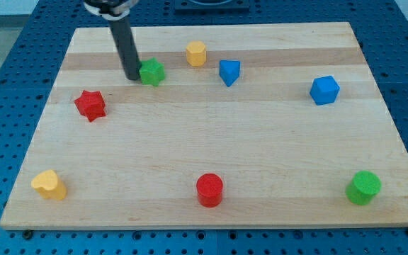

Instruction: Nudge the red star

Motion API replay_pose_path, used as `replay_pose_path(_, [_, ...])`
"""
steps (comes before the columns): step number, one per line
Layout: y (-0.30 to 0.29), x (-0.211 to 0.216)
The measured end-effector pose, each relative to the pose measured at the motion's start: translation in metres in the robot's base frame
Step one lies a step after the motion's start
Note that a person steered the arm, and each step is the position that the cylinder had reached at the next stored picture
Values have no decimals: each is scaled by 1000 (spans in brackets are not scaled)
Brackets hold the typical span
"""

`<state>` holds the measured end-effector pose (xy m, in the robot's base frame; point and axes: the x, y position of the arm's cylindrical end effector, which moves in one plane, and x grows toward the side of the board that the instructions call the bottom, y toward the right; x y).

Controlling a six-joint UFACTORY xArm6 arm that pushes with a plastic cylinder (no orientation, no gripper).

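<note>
The red star lies on the wooden board at the view's left, a little above the middle. My tip is at the end of the dark rod that comes down from the view's top. It stands just left of the green star, touching or almost touching it. The tip is up and to the right of the red star, apart from it by about a block's width.
A yellow hexagonal block and a blue triangular block lie right of the green star. A blue cube is at the right. A yellow heart, a red cylinder and a green cylinder lie along the bottom.
</note>
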<state>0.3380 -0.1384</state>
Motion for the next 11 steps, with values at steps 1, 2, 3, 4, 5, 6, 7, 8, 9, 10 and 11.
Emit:
replay_pose_path(1, [6, 0])
replay_pose_path(2, [-8, -4])
replay_pose_path(3, [-53, 4])
replay_pose_path(4, [-83, 34])
replay_pose_path(5, [-92, 46])
replay_pose_path(6, [-102, 63])
replay_pose_path(7, [-109, 71])
replay_pose_path(8, [-121, 74])
replay_pose_path(9, [-135, 83])
replay_pose_path(10, [-136, 87])
replay_pose_path(11, [-135, 96])
